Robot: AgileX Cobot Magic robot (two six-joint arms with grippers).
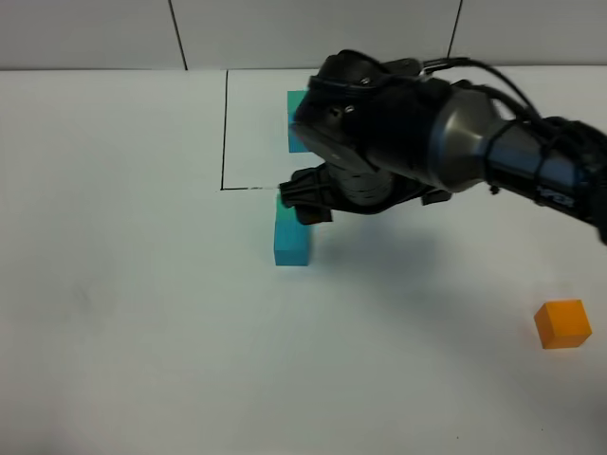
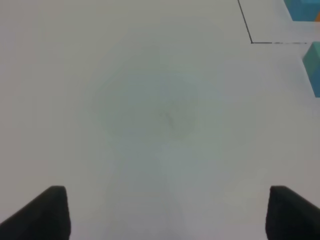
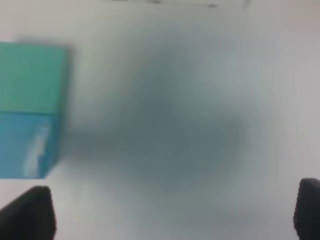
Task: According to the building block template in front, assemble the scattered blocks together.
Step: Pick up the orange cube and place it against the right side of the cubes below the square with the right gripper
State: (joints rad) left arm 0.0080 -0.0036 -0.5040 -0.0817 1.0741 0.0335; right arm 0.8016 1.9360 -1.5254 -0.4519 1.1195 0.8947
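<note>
Eyes on the scattered blocks (image 1: 290, 226): the teal-green cube (image 1: 284, 209) and the blue cube (image 1: 293, 245) are seen pressed face to face, forming a short matte bar on the white table (image 1: 114, 303), just below the lower line of the black drawn frame (image 1: 224, 133). Up close in the right wrist view, a flat green face is met by a blue one, and a pale streak of glare is carried on the blue. The orange cube (image 1: 563, 323) is found alone, well apart, toward the right edge of the table. Inside the frame, a green part, a blue part and a bit of orange of the building block template (image 1: 296, 118) are shown; the rest is hidden by the right arm (image 1: 455, 133). The right gripper (image 1: 305, 201) is held over the green end of the pair, fingers spread wide, nothing gripped, the cubes lying off to one side of them. The left gripper (image 2: 167, 214) is not caught by the high camera; in its wrist view the dark fingertips are parted over bare table, nothing held.
</note>
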